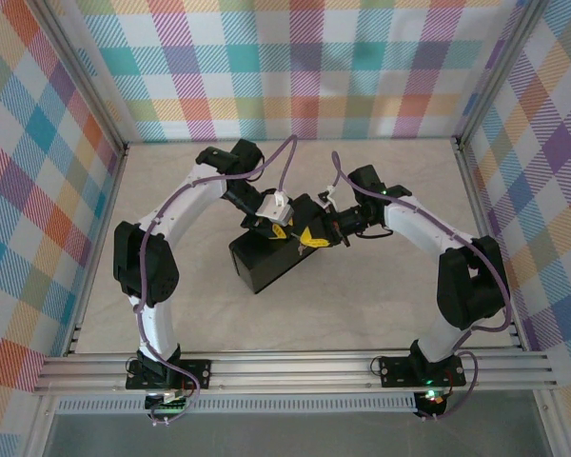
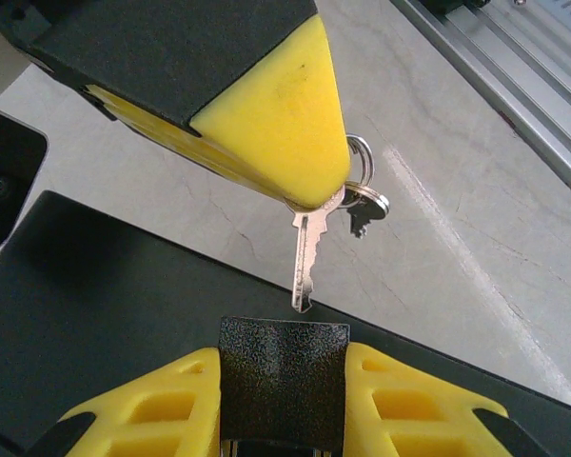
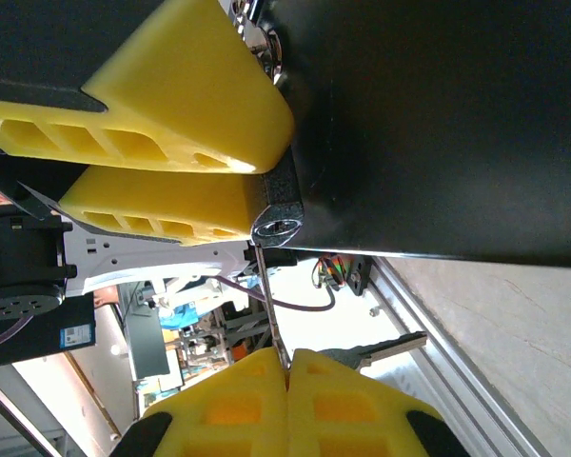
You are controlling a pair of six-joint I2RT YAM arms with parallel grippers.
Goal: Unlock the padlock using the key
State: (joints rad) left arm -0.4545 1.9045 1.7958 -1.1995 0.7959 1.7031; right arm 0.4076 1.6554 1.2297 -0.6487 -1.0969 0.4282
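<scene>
Padlock (image 2: 283, 381) close against black box (image 2: 95, 286); spare key (image 2: 366, 209) dangles beside key (image 2: 305, 257).

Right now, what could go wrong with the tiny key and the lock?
1. The thin silvery metal key has its tip just by the small black grainy padlock, seemingly not in. It might miss the keyhole and skid off.
2. The right gripper pinches only the key's head, so it could twist.
3. The second dangling key could snag.
</scene>
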